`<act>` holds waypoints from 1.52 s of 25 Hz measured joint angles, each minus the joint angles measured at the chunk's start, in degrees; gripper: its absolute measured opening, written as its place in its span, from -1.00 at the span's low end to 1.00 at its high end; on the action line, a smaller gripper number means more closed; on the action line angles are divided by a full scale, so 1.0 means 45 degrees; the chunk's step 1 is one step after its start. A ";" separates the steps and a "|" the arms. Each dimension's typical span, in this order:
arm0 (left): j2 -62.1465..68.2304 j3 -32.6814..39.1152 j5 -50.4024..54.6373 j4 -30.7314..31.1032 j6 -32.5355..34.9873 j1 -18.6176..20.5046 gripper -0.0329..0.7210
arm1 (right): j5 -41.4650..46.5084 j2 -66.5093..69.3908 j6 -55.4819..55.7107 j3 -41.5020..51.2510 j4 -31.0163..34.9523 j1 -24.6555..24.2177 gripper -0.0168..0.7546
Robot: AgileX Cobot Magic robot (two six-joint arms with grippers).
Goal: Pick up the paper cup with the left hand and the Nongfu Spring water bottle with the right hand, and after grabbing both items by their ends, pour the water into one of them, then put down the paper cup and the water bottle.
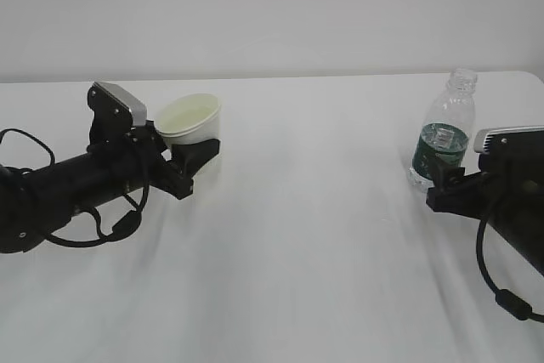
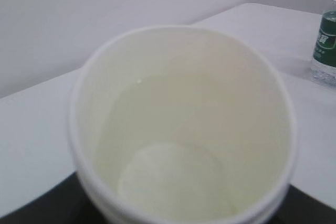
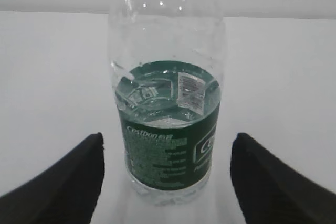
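A: We note the left end effector (image 1: pixel 194 157) clamped around the small white tapered paper cup (image 1: pixel 189 118), tilted above the white counter (image 1: pixel 297 235).

B: The right end effector (image 3: pixel 167 174) stands open, fingers either side of the clear ribbed green-labelled water bottle (image 1: pixel 444 133), upright, not touching.

A: Our worry: uncapped bottle, off-centre closing could tip it and spill.

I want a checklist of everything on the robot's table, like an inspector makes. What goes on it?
Surface: white table, bare.
Job's things: paper cup tilted in the left gripper; water bottle upright, uncapped, partly full.
Clutter: nothing seen.
Grippers: left closed on the cup; right gripper open, fingers either side of the bottle, not touching.
Cables: black cables loop beside both arms.
Surroundings: plain pale wall.
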 joint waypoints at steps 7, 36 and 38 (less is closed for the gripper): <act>0.0000 0.0000 0.0000 -0.0440 0.0364 0.0524 0.17 | -0.0020 0.0000 0.0000 0.0000 0.0000 0.0000 0.49; 0.0000 0.0000 0.0286 -0.2683 0.1234 0.1537 0.17 | -0.0020 0.0000 0.0021 0.0000 0.0000 0.0000 0.48; 0.0000 0.0000 0.0286 -0.2683 0.1243 0.1752 0.17 | -0.0020 0.0000 0.0025 0.0000 0.0000 0.0000 0.48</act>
